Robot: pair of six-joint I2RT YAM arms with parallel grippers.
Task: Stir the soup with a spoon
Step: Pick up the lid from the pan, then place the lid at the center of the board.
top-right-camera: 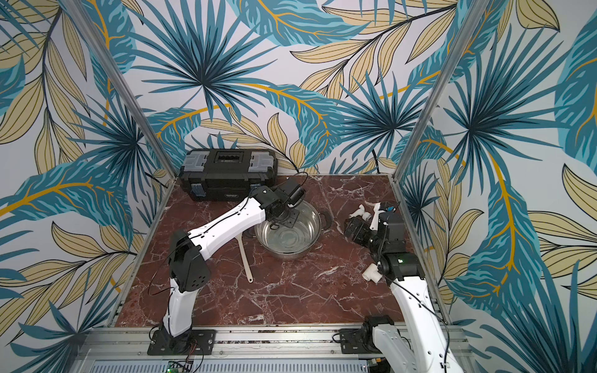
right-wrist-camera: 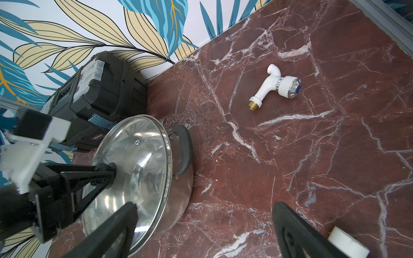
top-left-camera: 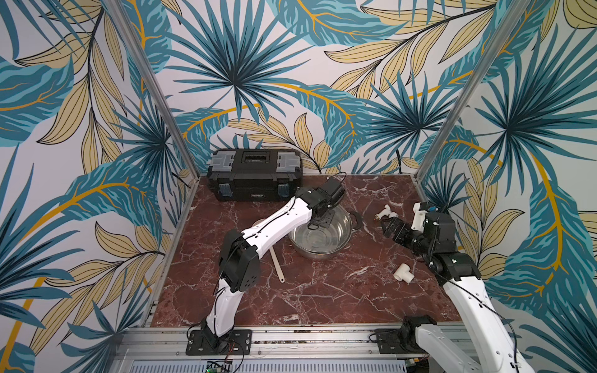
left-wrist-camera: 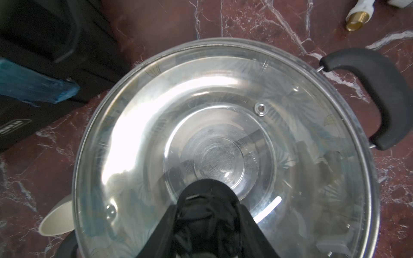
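Your left pincer (top-left-camera: pixel 318 222) grips the glass lid (left-wrist-camera: pixel 223 111) covering the pot (top-left-camera: pixel 318 253); right pincer (top-left-camera: pixel 387 227) gapes wide near a white tap (right-wrist-camera: pixel 274 87); spoon (top-left-camera: pixel 277 264) lies beside, toolbox (top-left-camera: pixel 255 174) behind

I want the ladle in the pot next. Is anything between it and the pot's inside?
Yes: the glass lid covers the pot, with the left gripper shut on its black knob. The ladle lies on the table beside the pot.
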